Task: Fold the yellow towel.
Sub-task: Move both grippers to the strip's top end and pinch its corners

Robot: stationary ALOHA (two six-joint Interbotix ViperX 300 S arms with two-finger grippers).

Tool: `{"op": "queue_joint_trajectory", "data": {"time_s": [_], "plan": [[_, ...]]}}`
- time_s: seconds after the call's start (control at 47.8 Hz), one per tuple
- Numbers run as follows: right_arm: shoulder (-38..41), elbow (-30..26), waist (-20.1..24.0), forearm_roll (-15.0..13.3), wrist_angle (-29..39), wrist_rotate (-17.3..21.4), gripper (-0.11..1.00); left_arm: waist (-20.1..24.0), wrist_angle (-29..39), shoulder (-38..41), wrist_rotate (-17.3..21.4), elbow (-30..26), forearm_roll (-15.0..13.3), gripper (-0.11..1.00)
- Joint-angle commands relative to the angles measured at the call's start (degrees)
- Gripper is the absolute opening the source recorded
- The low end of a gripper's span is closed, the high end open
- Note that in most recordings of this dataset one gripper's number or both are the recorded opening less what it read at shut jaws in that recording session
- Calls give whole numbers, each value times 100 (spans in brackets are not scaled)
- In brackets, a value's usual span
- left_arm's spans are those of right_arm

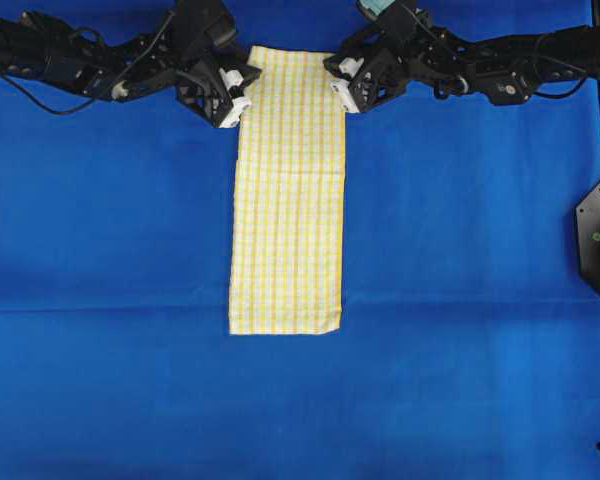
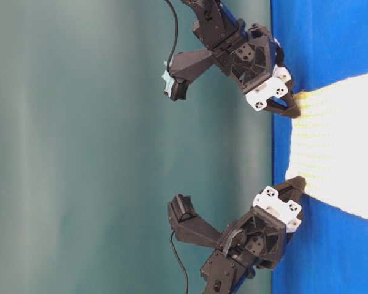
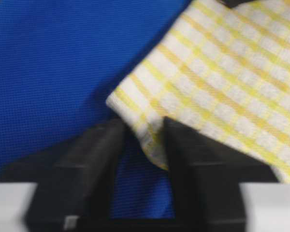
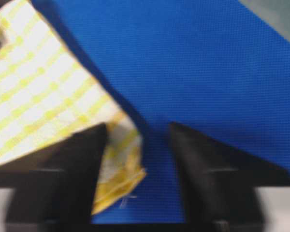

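Both grippers sit at the top of the overhead frame, at the far corners of the yellow towel (image 1: 286, 190), which lies as a long folded strip down the middle of the blue table cover (image 1: 100, 250). At the upper left, the left gripper (image 1: 233, 103) has its jaws narrowed around the towel's corner, the cloth bunched between its fingers (image 3: 193, 159). At the upper right, the right gripper (image 1: 341, 92) stands partly open, the hemmed corner beside one finger; no firm grip shows.

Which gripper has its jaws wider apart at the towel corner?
The right gripper: a clear gap shows beside the yellow towel. The left gripper is nearly pinching cloth.
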Motion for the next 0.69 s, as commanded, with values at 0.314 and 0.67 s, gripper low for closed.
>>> {"op": "queue_joint_trajectory", "data": {"time_s": [0.314, 0.67], "plan": [[-70, -79, 149, 0, 0, -97, 8, -97, -44, -70, 18, -62, 0, 1], [-615, -62, 105, -35, 79, -334, 8, -97, -79, -492, 70, -53, 0, 1]]}}
